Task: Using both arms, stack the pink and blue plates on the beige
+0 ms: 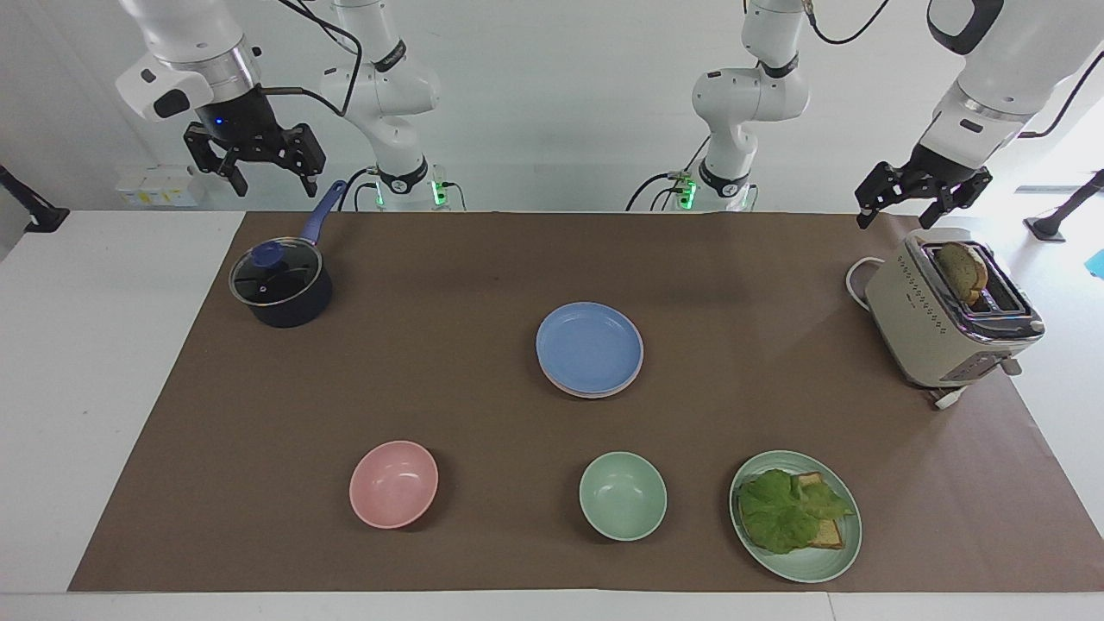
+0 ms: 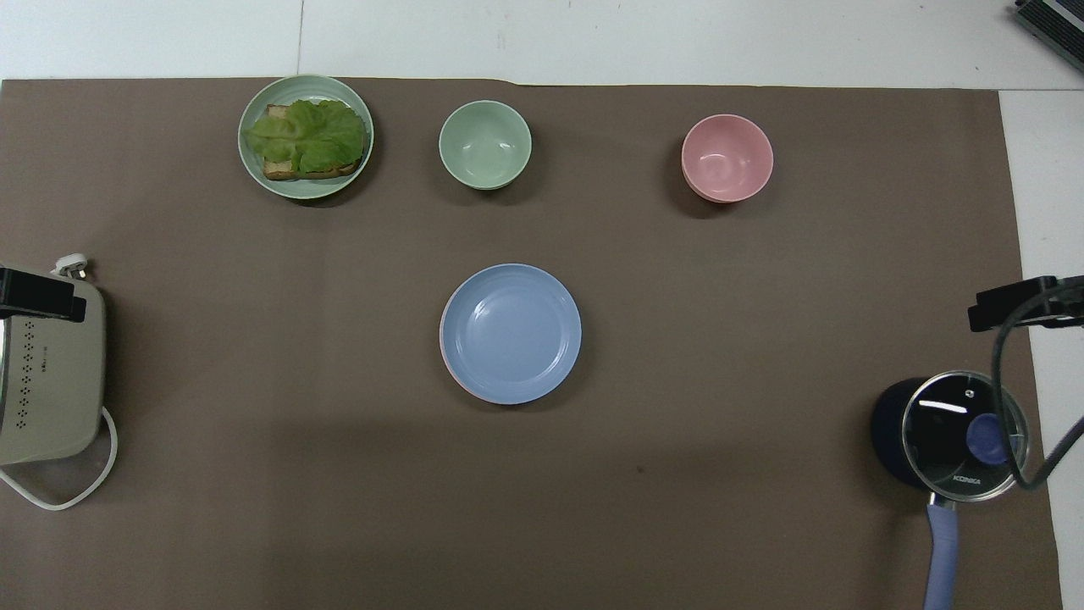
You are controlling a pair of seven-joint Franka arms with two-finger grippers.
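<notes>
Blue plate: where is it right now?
The blue plate tops the plate stack at mid-table in both views, nearer to the robots than the green bowl, with a pink rim showing beneath it.

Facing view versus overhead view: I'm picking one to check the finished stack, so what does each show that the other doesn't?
Only the facing view shows much of both arms, the open right end effector raised near the pot, the open left end effector over the toaster, and the bread in its slot. Only the overhead view shows a pink rim edging the blue plate. Both show bowls and the lettuce plate.
</notes>
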